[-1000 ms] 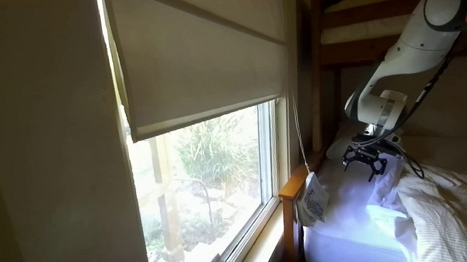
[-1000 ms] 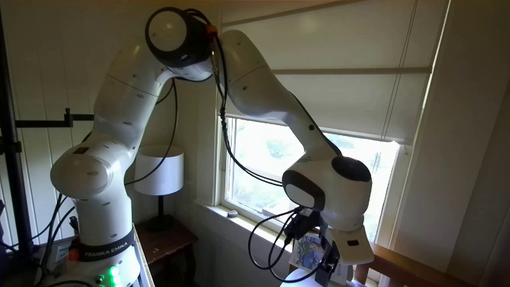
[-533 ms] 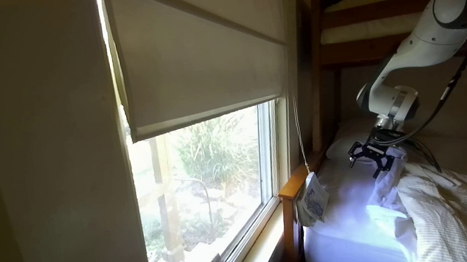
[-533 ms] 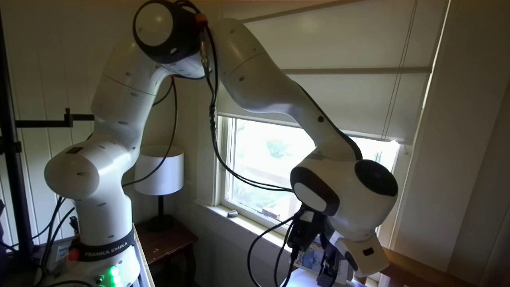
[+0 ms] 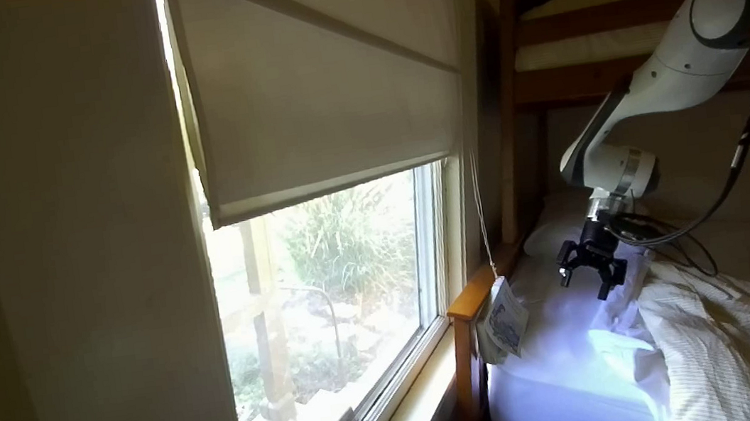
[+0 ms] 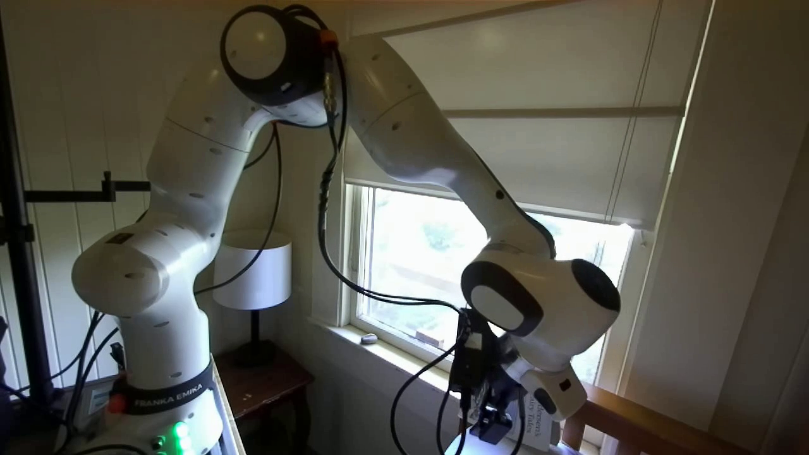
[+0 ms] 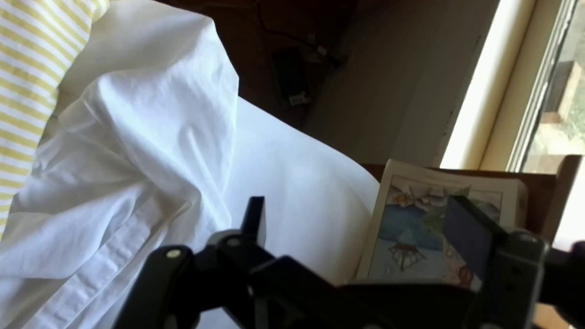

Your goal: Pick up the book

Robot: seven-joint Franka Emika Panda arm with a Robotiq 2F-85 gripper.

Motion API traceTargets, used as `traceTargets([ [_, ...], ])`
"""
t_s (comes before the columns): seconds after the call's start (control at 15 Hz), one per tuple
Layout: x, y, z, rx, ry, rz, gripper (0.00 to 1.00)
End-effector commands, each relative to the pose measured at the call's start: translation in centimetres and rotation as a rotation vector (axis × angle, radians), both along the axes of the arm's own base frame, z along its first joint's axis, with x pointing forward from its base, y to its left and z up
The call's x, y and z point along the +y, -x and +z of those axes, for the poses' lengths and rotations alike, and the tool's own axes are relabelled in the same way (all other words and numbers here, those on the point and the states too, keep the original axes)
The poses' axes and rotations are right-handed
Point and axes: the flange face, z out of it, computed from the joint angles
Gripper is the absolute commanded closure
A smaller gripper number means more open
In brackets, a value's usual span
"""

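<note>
Beside the bright window [image 5: 360,262] stands the bed [image 5: 563,405], where we see the book [image 7: 402,228] tilted at the edge, just beside the rail [image 5: 479,290]. Our hand [image 5: 584,285] hangs over the bed, its fingers [image 7: 251,217] wide apart; in the wrist view, one finger hides part of the book.

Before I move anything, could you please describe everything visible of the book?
The book looks thick and papery, with a pale-bordered, partly blue cover picture; lettering includes "Tales". It sits tilted beside the wooden bed frame, near the mattress. What supports it is unclear; the open gripper is apart from it.
</note>
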Motion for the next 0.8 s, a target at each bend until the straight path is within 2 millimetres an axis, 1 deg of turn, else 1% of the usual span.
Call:
traceTargets([
  [0.0, 5.0, -1.6, -1.5, -0.005, 0.105, 0.009, 0.00],
  [0.13, 7.4, -2.5, -1.9, -0.058, 0.197, -0.018, 0.00],
  [0.27, 9.7, -2.9, -2.3, -0.123, 0.261, -0.074, 0.00],
  [0.4, 11.6, -2.8, -2.0, -0.188, 0.283, -0.163, 0.00],
  [0.53, 13.1, -2.3, -1.5, -0.234, 0.301, -0.267, 0.00],
  [0.67, 14.0, -0.6, -1.7, -0.204, 0.374, -0.341, 0.00],
  [0.73, 14.2, 0.6, -1.8, -0.187, 0.402, -0.364, 0.00],
])
